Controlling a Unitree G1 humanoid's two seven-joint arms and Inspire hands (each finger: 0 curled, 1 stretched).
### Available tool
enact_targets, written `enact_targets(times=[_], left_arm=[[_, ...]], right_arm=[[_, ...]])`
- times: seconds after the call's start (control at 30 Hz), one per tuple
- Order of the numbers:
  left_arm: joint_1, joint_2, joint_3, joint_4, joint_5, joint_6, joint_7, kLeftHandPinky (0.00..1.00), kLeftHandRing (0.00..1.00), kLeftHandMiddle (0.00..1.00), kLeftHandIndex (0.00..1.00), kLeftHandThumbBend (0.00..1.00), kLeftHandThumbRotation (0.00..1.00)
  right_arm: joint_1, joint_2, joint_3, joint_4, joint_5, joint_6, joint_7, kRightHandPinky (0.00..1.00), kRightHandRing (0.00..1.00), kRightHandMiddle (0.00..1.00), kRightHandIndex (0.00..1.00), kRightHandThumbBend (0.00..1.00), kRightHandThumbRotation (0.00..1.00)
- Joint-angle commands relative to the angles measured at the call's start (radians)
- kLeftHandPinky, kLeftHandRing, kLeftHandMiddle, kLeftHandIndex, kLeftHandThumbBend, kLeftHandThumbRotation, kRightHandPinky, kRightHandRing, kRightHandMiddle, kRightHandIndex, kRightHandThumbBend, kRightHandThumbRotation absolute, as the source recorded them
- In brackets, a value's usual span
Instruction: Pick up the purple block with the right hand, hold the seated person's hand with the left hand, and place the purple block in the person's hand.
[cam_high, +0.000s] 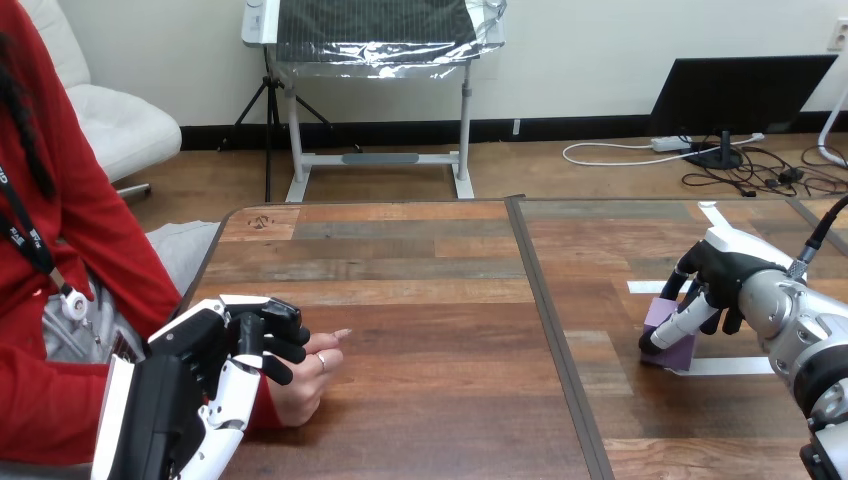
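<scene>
The robot's left hand (215, 370), nearest the lens at the near-left corner of the wooden table (430, 300), hovers above and in front of the person's hand (305, 380), its dark fingers (283, 345) curled and its white-shelled thumb below them. The person's hand rests on the tabletop in a loose fist just inside the left edge, fingertips turned toward the table's middle. Across the table, close to the right edge, the right hand (725, 275) wraps the purple block (668, 345): fingers bent down over the block's top and far side, the thumb (690, 320) laid across its near face. The block sits low at the tabletop, and whether its base touches the wood or clears it cannot be told. A strip of white tape (730, 365) lies on the surface just beside the block, toward the right edge, under the silver forearm. A dark seam (555, 330) runs from the far edge to the near edge between the two hands, which stand well apart.
</scene>
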Motion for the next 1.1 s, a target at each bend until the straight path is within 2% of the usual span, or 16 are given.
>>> enact_targets(times=[0.0,0.13,0.37,0.53,0.63,0.83,1.07], left_arm=[[-0.034,-0.024,0.025,-0.044,0.034,-0.023,0.02,0.41,0.52,0.55,0.53,0.11,0.59],[-0.031,-0.024,0.046,-0.063,0.097,-0.009,0.051,0.42,0.52,0.55,0.53,0.1,0.58],[-0.028,-0.009,0.089,-0.097,0.153,0.006,0.081,0.44,0.53,0.56,0.54,0.09,0.51],[-0.025,0.008,0.126,-0.115,0.211,0.005,0.098,0.46,0.55,0.58,0.56,0.18,0.45],[-0.026,0.025,0.167,-0.118,0.288,-0.011,0.122,0.47,0.57,0.59,0.57,0.25,0.41],[-0.015,0.049,0.233,-0.17,0.411,0.021,0.14,0.49,0.6,0.62,0.6,0.47,0.36],[-0.002,0.053,0.305,-0.279,0.556,0.123,0.134,0.51,0.63,0.66,0.63,0.79,0.3]], right_arm=[[-0.036,-0.003,-0.012,-0.017,0.013,-0.02,-0.033,0.4,0.46,0.54,0.56,0.78,0.0],[-0.036,-0.002,-0.019,-0.019,0.019,-0.023,-0.036,0.4,0.46,0.54,0.56,0.78,0.0],[-0.034,-0.004,-0.024,-0.024,0.027,-0.045,-0.054,0.39,0.45,0.53,0.55,0.77,0.0],[-0.034,-0.006,-0.026,-0.025,0.03,-0.056,-0.061,0.41,0.46,0.54,0.54,0.77,0.0],[-0.036,-0.008,-0.025,-0.026,0.028,-0.06,-0.065,0.43,0.48,0.55,0.55,0.77,0.0],[-0.038,-0.013,-0.016,-0.028,0.018,-0.07,-0.078,0.45,0.51,0.57,0.56,0.77,0.0],[-0.037,-0.016,-0.027,-0.031,0.03,-0.084,-0.082,0.46,0.52,0.57,0.57,0.77,0.0]])
